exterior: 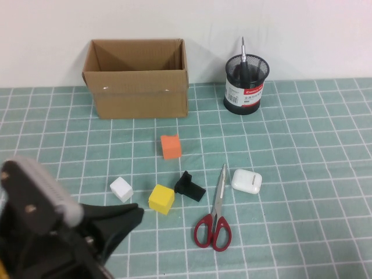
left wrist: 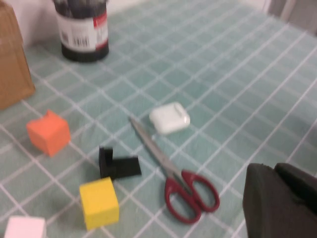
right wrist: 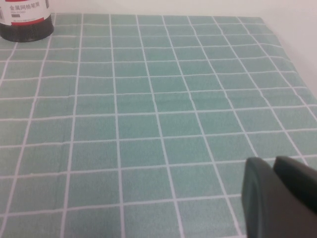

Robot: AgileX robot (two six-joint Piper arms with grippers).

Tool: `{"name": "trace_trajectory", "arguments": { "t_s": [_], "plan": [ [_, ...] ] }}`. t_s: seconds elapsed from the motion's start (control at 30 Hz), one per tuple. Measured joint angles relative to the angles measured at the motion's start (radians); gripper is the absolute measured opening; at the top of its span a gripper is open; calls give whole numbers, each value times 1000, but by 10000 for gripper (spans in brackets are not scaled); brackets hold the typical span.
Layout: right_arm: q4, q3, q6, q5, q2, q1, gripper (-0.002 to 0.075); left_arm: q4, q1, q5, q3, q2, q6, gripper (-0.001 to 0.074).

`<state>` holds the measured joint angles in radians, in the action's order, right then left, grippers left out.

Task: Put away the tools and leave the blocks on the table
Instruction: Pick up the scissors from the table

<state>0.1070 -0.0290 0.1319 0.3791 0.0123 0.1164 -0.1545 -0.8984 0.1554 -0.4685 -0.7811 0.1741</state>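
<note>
Handling: you have steel scissors (exterior: 214,214) left to stow; judge them stiff, fairly light and slick on the blades, lying flat on the desk (exterior: 302,151).
Scissors position: they lie closed near the desk's 6 o'clock edge, red loops nearest you, tips pointing to 12 o'clock, just beside the white rounded case (exterior: 246,181).
Hold point: take them across the blades near the pivot, where the steel is narrow; the loops are wide and would likely twist.
Screwdriver (exterior: 243,58): it already stands upright in the black mesh pen cup (exterior: 246,85) at 1 o'clock.
Blocks: orange cube (exterior: 171,146), yellow cube (exterior: 161,199) and white cube (exterior: 121,189) sit apart at centre; leave them.
Hazard: the black plastic piece (exterior: 190,186) sits near the blades.
Left gripper (exterior: 119,224): at 8 o'clock, near the yellow cube, grasping nothing; its jaws are fully shut.
Right gripper (right wrist: 280,198): over bare mat; jaws fully shut on nothing.
</note>
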Motion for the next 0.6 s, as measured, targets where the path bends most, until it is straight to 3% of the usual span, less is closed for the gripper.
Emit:
{"name": "trace_trajectory", "arguments": {
  "t_s": [0.6],
  "plan": [
    [0, 0, 0, 0, 0, 0, -7, 0, 0, 66, 7, 127, 36, -3]
  ]
}}
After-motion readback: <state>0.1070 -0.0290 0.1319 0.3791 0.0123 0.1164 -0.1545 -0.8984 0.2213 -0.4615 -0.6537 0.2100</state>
